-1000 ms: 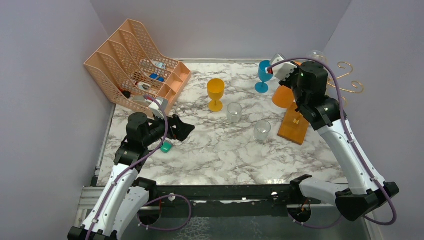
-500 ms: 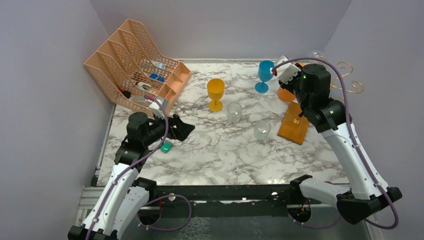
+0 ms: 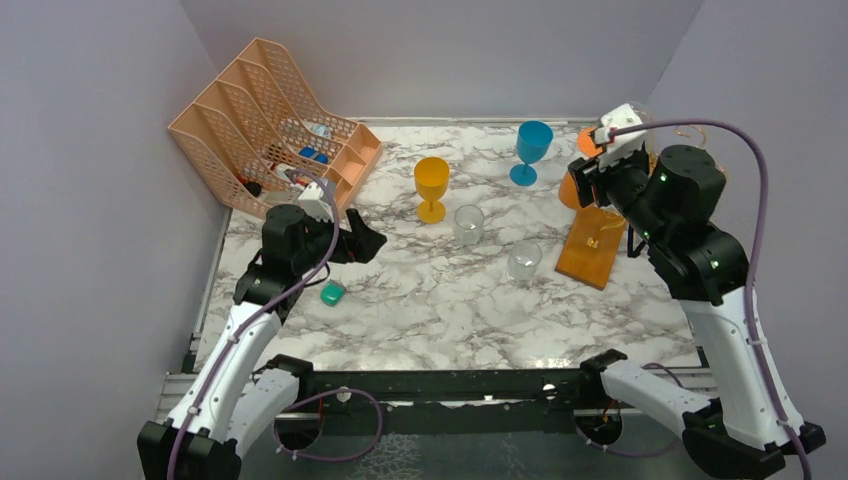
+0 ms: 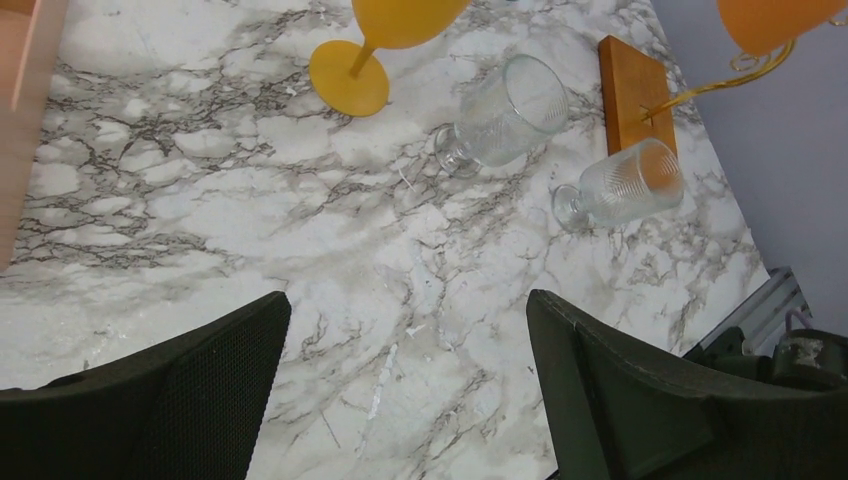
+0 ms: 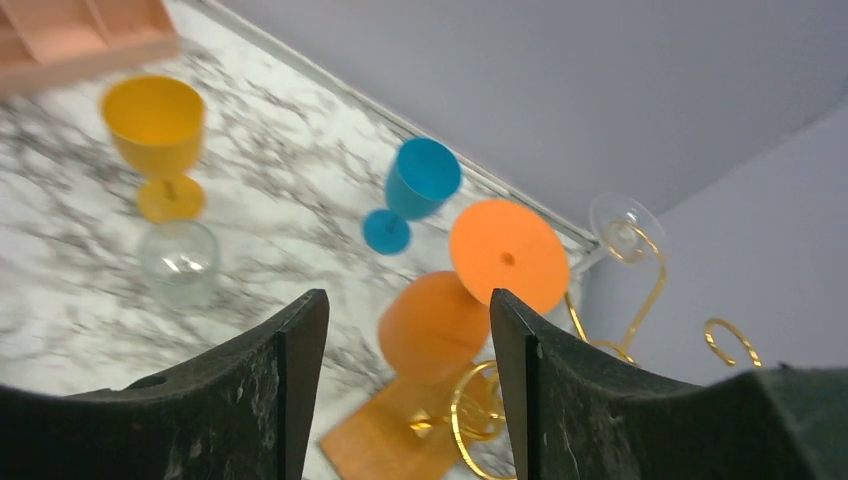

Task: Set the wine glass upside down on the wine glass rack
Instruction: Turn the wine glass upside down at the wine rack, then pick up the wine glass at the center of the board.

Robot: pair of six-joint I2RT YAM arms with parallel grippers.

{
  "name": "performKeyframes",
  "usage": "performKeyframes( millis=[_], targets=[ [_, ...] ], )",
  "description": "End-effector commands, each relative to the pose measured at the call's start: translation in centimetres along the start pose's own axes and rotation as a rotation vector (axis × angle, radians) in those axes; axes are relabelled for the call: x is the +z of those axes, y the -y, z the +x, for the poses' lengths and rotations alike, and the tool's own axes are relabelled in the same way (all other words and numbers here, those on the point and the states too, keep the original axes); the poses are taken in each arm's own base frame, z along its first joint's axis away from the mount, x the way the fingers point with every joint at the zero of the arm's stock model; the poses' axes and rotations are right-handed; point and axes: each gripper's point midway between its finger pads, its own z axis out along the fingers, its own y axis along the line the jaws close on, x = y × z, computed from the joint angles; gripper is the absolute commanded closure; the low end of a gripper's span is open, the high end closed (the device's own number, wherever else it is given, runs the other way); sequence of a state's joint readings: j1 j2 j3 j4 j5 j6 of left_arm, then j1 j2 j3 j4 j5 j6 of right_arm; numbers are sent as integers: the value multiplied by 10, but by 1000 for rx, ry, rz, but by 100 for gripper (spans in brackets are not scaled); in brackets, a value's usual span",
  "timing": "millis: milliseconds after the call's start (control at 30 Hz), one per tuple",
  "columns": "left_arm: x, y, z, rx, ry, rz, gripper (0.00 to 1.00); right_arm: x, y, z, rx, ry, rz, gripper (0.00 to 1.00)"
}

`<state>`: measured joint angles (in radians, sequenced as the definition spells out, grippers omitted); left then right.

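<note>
The orange wine glass (image 3: 571, 190) hangs upside down on the wine glass rack (image 3: 590, 246), bowl down and round foot up. In the right wrist view the glass (image 5: 432, 325) tilts against a gold spiral arm of the rack (image 5: 468, 408), above the wooden base. My right gripper (image 3: 597, 172) is open and empty, just in front of and above the glass, which shows between its fingers (image 5: 405, 300). A clear glass (image 5: 624, 215) also hangs on the rack's far side. My left gripper (image 3: 362, 241) is open and empty above the marble (image 4: 408, 300).
A yellow goblet (image 3: 432, 185), a blue goblet (image 3: 531, 150) and two clear glasses (image 3: 468, 224) (image 3: 523, 260) stand mid-table. A peach mesh organiser (image 3: 270, 130) fills the back left corner. A small teal object (image 3: 332, 293) lies near the left arm.
My right gripper has drawn back up from the orange glass, which stays on the rack. My left arm has moved slightly farther onto the table.
</note>
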<state>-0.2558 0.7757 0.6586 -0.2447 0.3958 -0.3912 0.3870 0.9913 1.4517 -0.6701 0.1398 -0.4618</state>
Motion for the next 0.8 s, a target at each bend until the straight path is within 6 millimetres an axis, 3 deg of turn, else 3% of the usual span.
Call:
performKeyframes(
  millis=[0, 100, 267, 500, 667, 767],
  targets=[
    [12, -3, -34, -8, 21, -67, 8, -24, -39, -48, 280, 220, -215, 36],
    [29, -9, -48, -4, -5, -93, 13, -38, -63, -62, 421, 294, -348, 36],
    [68, -16, -69, -5, -52, -107, 22, -50, -88, -54, 648, 310, -444, 37],
    [125, -11, -94, 9, -82, -107, 31, -56, -94, -32, 648, 254, -426, 36],
    [170, 2, -99, 4, -106, -88, 32, -52, -100, -17, 619, 205, -429, 35],
    [187, -4, -99, 0, -116, -115, 36, -51, -103, -13, 615, 185, -437, 35]
  ],
)
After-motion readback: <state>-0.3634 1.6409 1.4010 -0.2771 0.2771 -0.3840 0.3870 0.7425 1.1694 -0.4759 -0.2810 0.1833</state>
